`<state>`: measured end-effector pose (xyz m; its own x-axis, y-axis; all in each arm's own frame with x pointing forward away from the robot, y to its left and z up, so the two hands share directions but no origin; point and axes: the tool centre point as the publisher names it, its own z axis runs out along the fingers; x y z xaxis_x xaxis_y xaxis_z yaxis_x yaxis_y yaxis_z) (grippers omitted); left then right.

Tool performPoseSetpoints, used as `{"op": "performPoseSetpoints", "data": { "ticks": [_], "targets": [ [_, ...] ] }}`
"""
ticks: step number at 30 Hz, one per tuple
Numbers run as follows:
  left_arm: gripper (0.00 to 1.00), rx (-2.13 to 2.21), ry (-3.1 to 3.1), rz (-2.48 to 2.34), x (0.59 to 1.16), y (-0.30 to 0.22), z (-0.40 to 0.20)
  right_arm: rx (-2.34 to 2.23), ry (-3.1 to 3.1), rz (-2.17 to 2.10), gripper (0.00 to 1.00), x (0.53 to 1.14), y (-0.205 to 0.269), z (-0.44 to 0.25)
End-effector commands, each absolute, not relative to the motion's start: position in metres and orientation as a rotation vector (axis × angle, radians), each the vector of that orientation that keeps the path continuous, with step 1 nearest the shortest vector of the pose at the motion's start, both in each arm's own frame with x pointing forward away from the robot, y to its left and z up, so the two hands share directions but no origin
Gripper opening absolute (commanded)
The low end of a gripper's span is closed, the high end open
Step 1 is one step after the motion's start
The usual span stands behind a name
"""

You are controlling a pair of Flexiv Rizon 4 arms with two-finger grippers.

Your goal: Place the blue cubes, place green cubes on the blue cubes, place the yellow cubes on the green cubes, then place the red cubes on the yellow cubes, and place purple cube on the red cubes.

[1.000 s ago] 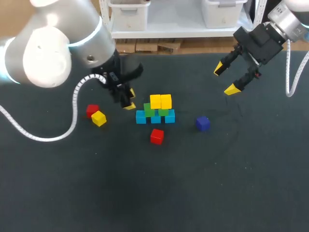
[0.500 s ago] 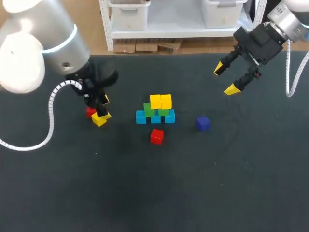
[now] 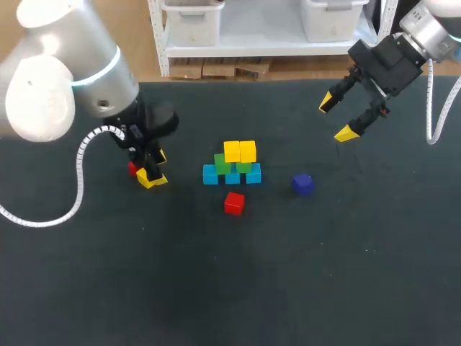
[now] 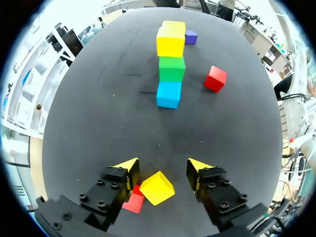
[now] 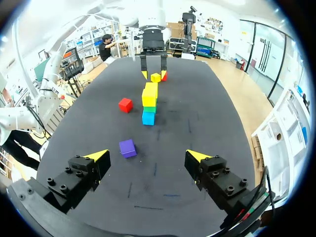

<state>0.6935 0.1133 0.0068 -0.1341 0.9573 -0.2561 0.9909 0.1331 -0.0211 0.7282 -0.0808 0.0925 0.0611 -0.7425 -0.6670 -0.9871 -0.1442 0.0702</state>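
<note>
Two cubes sit at the left of the dark bench point(image 3: 288, 288): a red cube point(image 3: 132, 168) and, just beside it, a loose yellow cube point(image 4: 157, 187) lying between the released, spread fingers of the left tool point(image 3: 153, 169). Mid-bench, three blue cubes point(image 3: 232, 177) in a row carry two green cubes point(image 3: 222, 164), topped by two yellow cubes point(image 3: 231, 151). A second red cube point(image 3: 233, 203) lies in front, a purple cube point(image 3: 302, 184) to their right. Far right, the right tool point(image 3: 337, 118) hangs released above the bench.
</note>
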Motion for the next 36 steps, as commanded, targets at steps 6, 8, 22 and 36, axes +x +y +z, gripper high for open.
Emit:
{"op": "performPoseSetpoints", "data": {
  "ticks": [6,8,22,36],
  "targets": [
    [0.57,1.915,2.269,-0.284,0.698,0.135,0.004,-1.941,1.721,0.815,1.00,0.729,-0.081,0.092],
    [0.59,1.899,2.280,-0.283,0.695,0.140,0.005,-1.941,1.721,0.815,1.00,0.729,-0.081,0.092],
    [0.70,1.924,2.290,-0.274,0.686,0.153,0.003,-1.941,1.721,0.815,1.00,0.729,-0.081,0.092],
    [0.60,1.682,2.446,-0.304,0.684,0.147,0.010,-1.941,1.721,0.815,1.00,0.729,-0.081,0.092]
  ]
}}
